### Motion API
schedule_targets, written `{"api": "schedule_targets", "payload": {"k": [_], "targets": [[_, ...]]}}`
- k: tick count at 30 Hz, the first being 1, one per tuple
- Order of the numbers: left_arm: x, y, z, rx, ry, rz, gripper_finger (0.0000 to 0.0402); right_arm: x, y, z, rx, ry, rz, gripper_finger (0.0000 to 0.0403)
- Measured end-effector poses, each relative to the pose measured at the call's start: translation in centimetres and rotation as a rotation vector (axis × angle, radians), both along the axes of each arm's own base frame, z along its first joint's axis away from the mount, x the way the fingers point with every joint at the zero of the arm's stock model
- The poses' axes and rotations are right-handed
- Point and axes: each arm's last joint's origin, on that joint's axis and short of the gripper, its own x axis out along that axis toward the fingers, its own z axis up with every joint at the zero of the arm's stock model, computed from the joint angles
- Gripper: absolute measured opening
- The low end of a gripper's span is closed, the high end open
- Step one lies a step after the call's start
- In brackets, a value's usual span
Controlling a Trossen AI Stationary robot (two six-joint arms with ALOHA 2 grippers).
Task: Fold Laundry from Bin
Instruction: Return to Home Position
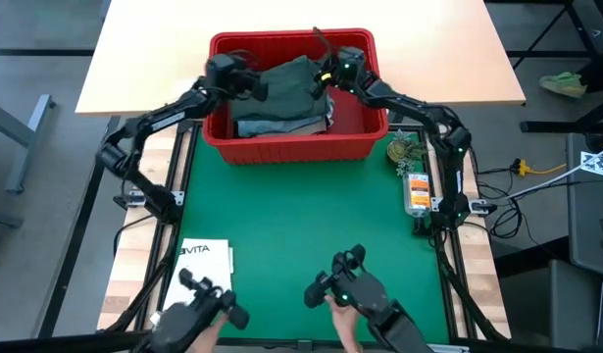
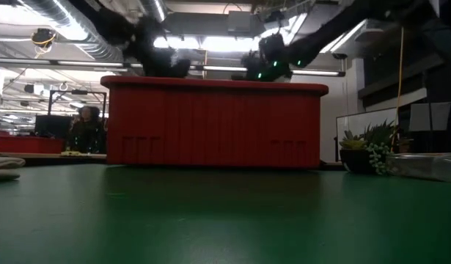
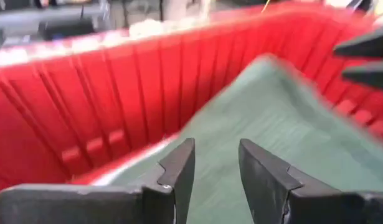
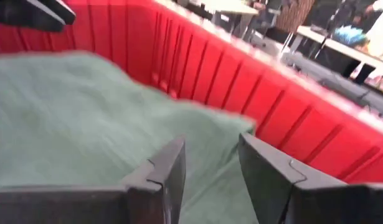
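A: Laundry [image 1: 281, 106], where's it at?

B: All in the bin [image 1: 291, 149]. Folded stack, dark green piece [image 1: 289, 78] on top, paler grey-blue layers [image 1: 276, 126] showing under it on the near side.

A: Stack centred?

B: Approx. It's a bit nearer the bin's front wall, w/ bare red floor visible to the right of it.

A: Bin pos?

B: Far end of the green mat [image 1: 301, 226], upright, w/ its back edge over the pale wood tabletop [image 1: 144, 59].

A: Claws?

B: Left gripper [image 1: 244, 84] is over the bin's left part, at the green piece's left edge. Wrist cam shows its fingers [image 3: 179, 171] parted, w/ nothing btw them, just green cloth below and the red wall beyond. Right gripper [image 1: 333, 75] is over the right part, by the green piece's right edge. It's the same there: fingers [image 4: 169, 168] spread and empty, pointing at cloth and the ribbed wall.

A: Touching the cloth?

B: Can't tell. From table height both sit just above the rim.

A: Anything else on the mat?

B: White VITA bag [image 1: 205, 260] at the near left corner. On the right edge there's a small potted plant [image 1: 406, 150] w/ an orange-label bottle [image 1: 417, 191] just beside it. Both are well apart from the bin's contents.
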Motion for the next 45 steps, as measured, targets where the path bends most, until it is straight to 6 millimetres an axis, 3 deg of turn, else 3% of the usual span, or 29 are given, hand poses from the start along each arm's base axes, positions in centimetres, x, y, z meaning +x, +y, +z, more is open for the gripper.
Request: {"api": "schedule_targets", "payload": {"k": [5, 9, 13, 18, 23, 28, 31, 34, 37, 41, 45], "targets": [[-1.6, -4.0, 5.7, 0.118, -0.064, -0.048, 0.0118, -1.8, 2.0, 5.2, -0.042, -0.046, 0.029, 0.0147], [-3.3, -8.8, 9.6, 0.184, -0.085, -0.115, 0.0108, -3.9, 4.8, 9.7, -0.035, -0.080, 0.180, 0.0147], [-4.9, -14.3, 11.9, 0.186, -0.098, -0.218, 0.0088, -5.5, 8.8, 12.8, 0.034, -0.070, 0.367, 0.0147], [-6.1, -19.4, 12.7, 0.128, -0.143, -0.355, 0.0051, -6.8, 15.2, 16.3, -0.010, -0.011, 0.408, 0.0137], [-6.8, -22.9, 12.9, 0.082, -0.225, -0.490, 0.0006, -8.4, 21.1, 18.7, -0.058, 0.025, 0.468, 0.0082], [-7.9, -25.5, 12.8, 0.077, -0.194, -0.521, 0.0001, -12.3, 26.1, 20.9, -0.099, 0.044, 0.546, 0.0009], [-8.5, -26.6, 12.5, 0.049, -0.175, -0.548, 0.0001, -15.0, 28.6, 21.8, -0.134, 0.053, 0.547, 0.0017], [-8.7, -27.5, 12.5, 0.051, -0.163, -0.606, 0.0001, -17.4, 30.8, 21.4, -0.168, 0.050, 0.524, 0.0028], [-8.6, -28.4, 12.5, 0.063, -0.155, -0.680, 0.0001, -19.2, 32.4, 19.4, -0.194, 0.043, 0.517, 0.0026], [-7.9, -29.4, 11.9, 0.109, -0.156, -0.766, 0.0001, -19.9, 33.8, 14.6, -0.220, -0.015, 0.579, 0.0012], [-6.9, -30.0, 9.4, 0.172, -0.194, -0.798, 0.0001, -20.0, 34.5, 8.6, -0.217, -0.116, 0.619, 0.0003]]}}
